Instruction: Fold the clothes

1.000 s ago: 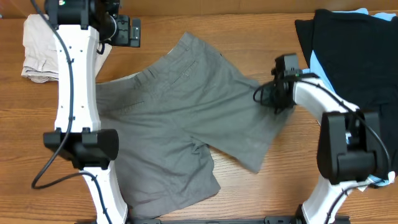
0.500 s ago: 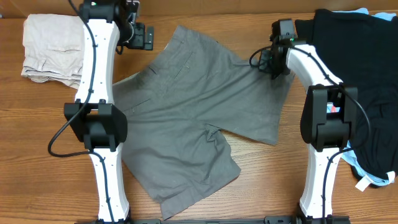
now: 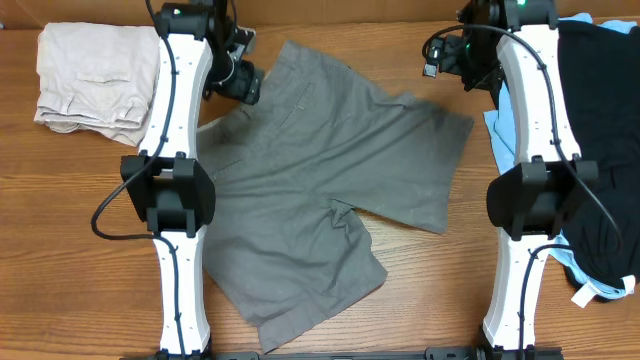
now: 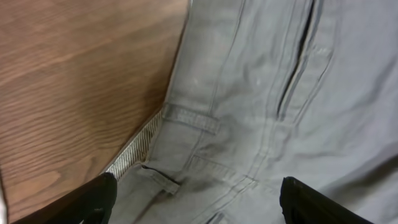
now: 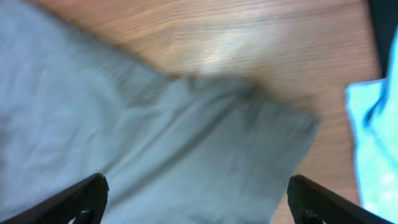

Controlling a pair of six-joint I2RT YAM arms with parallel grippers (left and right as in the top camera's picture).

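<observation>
A: While the left tool (image 4: 204, 200) hangs over the waistband, how do its jaws stand?

B: Wide apart, with one black fingertip (image 4: 93, 199) at each lower corner of its wrist view. Nothing is between them, so it has hold of nothing.

A: What lies under it?

B: The pair of mid-grey woven shorts (image 4: 261, 124). A belt loop (image 4: 189, 118) shows there, with a slit pocket (image 4: 298, 56) and a strip of striped lining (image 4: 134, 149) at the waistband's edge, next to bare wooden bench (image 4: 74, 74).

A: And the right tool (image 5: 199, 202)?

B: It is just as wide open and also empty. Its view is blurred, but a corner of one shorts leg lies below it. It does not touch the cloth.

A: Where do the shorts lie overall?

B: From overhead, they are spread flat on the bench between the two arms. The waistband is on the left, one leg points right and the other points toward the near edge.

A: What is further out?

B: A folded beige garment (image 3: 85, 85) sits at the far left, apart from the shorts. A black garment (image 3: 600, 120) lies along the right side over a light-blue garment (image 5: 376, 143).
</observation>
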